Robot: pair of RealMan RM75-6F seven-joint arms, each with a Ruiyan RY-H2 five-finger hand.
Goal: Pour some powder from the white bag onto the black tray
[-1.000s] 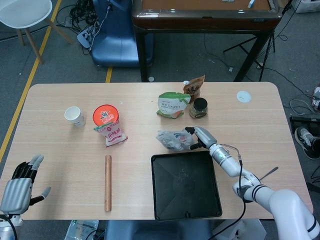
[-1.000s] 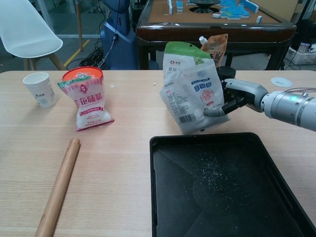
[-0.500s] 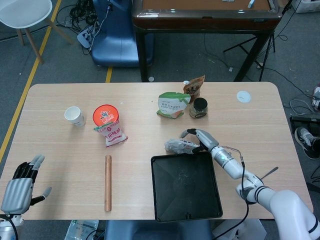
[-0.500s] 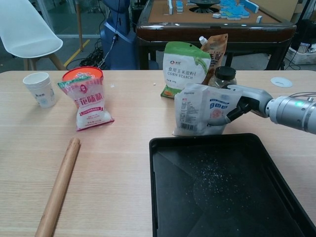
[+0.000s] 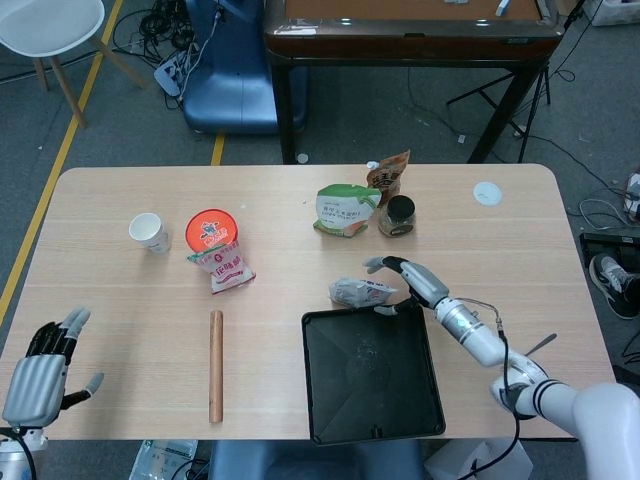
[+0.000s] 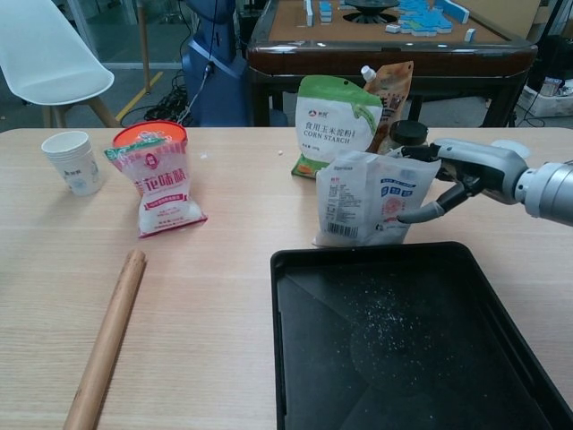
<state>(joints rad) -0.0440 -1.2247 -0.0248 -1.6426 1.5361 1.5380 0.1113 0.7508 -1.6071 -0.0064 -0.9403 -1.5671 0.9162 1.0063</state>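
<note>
**Spotter:** Where did the white bag (image 6: 369, 199) sit when you paused?

**Me:** It stood upright on the table (image 5: 280, 220), its base touching the far edge of the black tray (image 6: 403, 340), toward the tray's 12 o'clock. A light dusting of powder (image 6: 380, 309) already lay on the tray floor.

**Spotter:** And your right hand (image 6: 461, 175)?

**Me:** I had it at the bag's 3 o'clock, fingers spread and holding nothing. In the chest view the thumb (image 6: 430, 210) curved low by the bag's right edge while the upper fingers reached over its top corner. I couldn't tell whether any fingertip touched the film; I judged it loose, not a grip.

**Spotter:** Which way did the bag run?

**Me:** Long axis vertical, broad printed face toward me, so the hand met it edge-on from the side. In the head view (image 5: 362, 292) it sat at the tray's upper edge, near the middle.

**Spotter:** The left hand (image 5: 38, 372)?

**Me:** It was open and idle at the table's near left corner, well apart from everything. The right was clearly nearer, so I reckoned any regrasp belonged to it, closing in toward 9 o'clock.
</note>
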